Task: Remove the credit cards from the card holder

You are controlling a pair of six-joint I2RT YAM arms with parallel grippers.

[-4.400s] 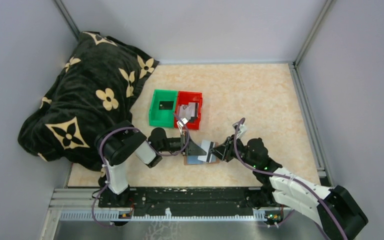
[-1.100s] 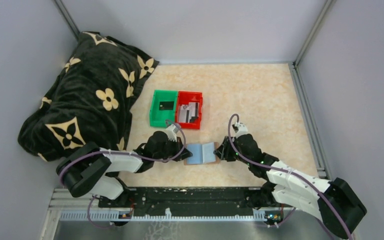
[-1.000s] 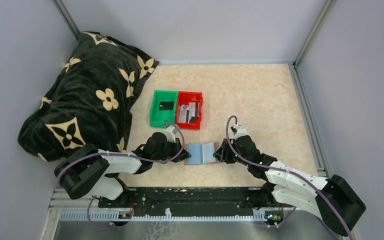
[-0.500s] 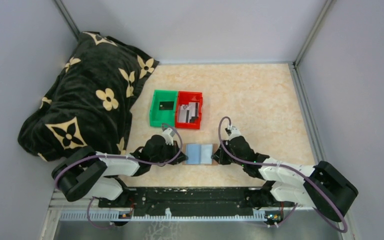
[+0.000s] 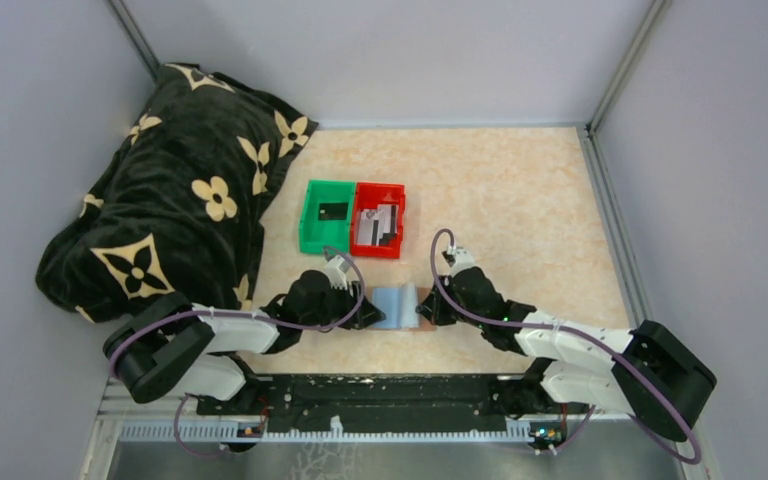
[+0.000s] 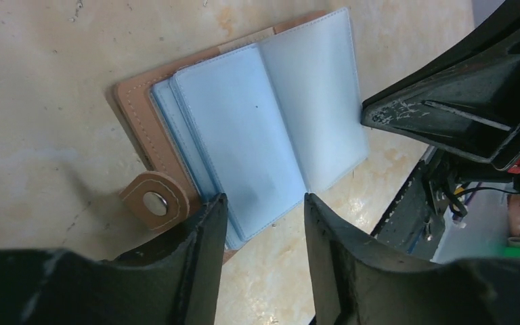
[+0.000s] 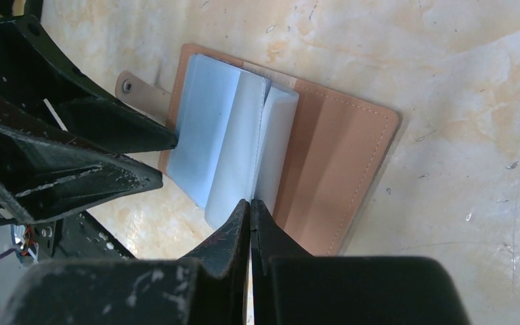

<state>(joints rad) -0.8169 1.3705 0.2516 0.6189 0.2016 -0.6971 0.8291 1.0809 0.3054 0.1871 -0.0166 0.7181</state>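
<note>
Tan card holder (image 5: 397, 305) lies open near centre; left gripper (image 6: 263, 203) released at its left edge, right gripper (image 7: 250, 206) clenched on a raised pale-blue leaf. Farther, credit cards (image 5: 377, 224) lie in the red bin (image 5: 378, 187) and green bin (image 5: 326, 185).

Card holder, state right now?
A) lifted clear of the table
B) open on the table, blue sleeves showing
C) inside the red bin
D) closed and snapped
B: the card holder lies open on the table, pale blue sleeves fanned, snap tab undone.
</note>
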